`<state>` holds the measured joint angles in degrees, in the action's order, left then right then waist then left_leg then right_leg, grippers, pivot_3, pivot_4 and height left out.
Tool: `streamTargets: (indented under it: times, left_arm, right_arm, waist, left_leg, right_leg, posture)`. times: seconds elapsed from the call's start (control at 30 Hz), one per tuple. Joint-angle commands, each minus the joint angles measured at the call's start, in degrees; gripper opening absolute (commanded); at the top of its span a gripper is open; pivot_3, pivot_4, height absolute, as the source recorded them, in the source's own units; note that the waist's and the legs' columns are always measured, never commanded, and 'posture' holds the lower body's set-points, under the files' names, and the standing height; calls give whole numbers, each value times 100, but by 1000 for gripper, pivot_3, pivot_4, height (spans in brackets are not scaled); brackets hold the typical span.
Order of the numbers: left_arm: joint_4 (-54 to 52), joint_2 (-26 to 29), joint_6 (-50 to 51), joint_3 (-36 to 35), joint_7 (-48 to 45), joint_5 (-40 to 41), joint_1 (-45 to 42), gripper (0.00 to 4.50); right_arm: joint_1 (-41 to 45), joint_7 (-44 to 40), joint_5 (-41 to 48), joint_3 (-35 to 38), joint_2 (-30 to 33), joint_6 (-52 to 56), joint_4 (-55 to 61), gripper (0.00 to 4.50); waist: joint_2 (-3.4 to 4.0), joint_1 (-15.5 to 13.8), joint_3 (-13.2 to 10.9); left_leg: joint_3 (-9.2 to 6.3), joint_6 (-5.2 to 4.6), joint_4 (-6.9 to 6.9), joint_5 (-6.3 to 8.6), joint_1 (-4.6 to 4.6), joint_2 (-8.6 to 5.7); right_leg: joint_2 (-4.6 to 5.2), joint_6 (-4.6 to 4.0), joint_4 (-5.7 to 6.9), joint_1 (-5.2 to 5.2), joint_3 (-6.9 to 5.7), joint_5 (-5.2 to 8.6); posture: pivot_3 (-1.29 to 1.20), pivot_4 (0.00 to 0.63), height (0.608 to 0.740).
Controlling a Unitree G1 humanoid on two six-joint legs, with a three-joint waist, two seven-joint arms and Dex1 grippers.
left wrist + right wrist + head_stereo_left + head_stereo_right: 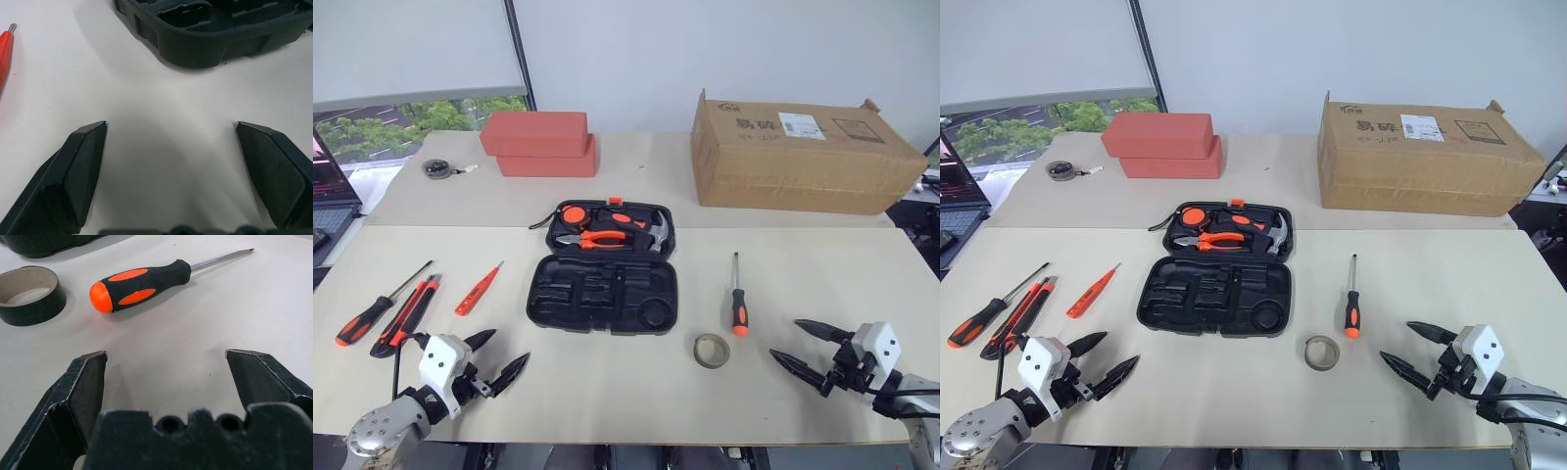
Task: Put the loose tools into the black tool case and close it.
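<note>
Nothing's packed yet, as far as I can tell. The big cardboard box (803, 157) sits way out past the right gripper (808, 350), with a white shipping label and some printed characters I can't make out, and two stacked red boxes (538, 143) lie far beyond the left gripper (495, 356). The black tool case (605, 269) lies wide open on the table (607, 392) between the two claws and further out, with the pliers (597, 237) and hammer (651, 231) seated in its far half and the near recesses all empty. Just ahead of the right claw is one black-and-orange screwdriver (738, 299), with the grey tape roll (712, 350) off to its inner side. Out beyond the left claw lie the other screwdriver (377, 308), the utility knife (406, 315) touching it or nearly, and the slim orange tester (478, 290). Both claws are spread wide, holding nothing, low over bare table. So all five tools plus closing the lid are still to do.
</note>
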<state>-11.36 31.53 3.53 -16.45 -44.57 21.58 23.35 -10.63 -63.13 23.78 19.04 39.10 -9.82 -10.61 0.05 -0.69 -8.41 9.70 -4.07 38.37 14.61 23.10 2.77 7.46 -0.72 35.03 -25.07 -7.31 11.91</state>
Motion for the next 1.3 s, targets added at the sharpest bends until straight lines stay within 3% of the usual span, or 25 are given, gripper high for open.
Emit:
streamTargets:
  times: [0.03,0.2,0.4,0.57,0.73,1.0,1.3]
  left_arm:
    - [-44,-32,23,44,-27,0,114,4500]
    - [-75,-102,96,-95,82,133,46,4500]
    - [-132,-30,506,-788,374,835,-521,4500]
    - [649,685,937,-1726,295,1154,-1011,4500]
    - [2007,1703,924,-2092,-507,957,-1243,4500]
    - [5521,2903,109,-1526,-1320,159,-2897,4500]
    - [7552,3146,-585,-675,-1618,-698,-4249,4500]
  right_arm:
    - [26,59,51,77,95,77,274,4450]
    - [155,93,102,72,157,259,511,4450]
    - [780,200,456,-117,139,860,1240,4450]
    - [1604,236,784,-712,86,1668,2154,4450]
    - [2306,148,1135,-1378,-29,2353,2827,4450]
    - [2816,-248,1217,-1904,-267,2478,2850,4450]
    - [2824,-408,1287,-1945,-431,2497,3010,4450]
  waist:
    - [0,0,0]
    - [1,2,1]
    - [-14,6,-9]
    - [-22,24,-13]
    - [-24,15,-14]
    - [-41,-40,-14]
    - [-70,11,-8]
  left_leg:
    - [0,0,0,0,0,0]
    - [0,0,5,0,-1,1]
    - [-6,0,28,0,7,8]
    - [-8,1,44,-1,8,14]
    - [-5,-5,40,3,18,9]
    - [-7,0,39,4,32,5]
    - [1,37,40,-18,38,1]
  right_leg:
    - [0,0,0,0,0,0]
    - [0,0,4,1,2,0]
    - [-3,2,18,-3,1,-3]
    - [-6,-3,33,-6,-2,-4]
    - [-5,5,25,-16,-11,-9]
    - [9,5,6,-18,-41,-9]
    - [1,24,12,-21,-54,-26]
  posture:
    - [0,150,712]
    - [0,150,712]
    - [0,150,712]
    - [0,150,712]
    - [0,150,712]
    - [0,150,712]
    - [0,150,712]
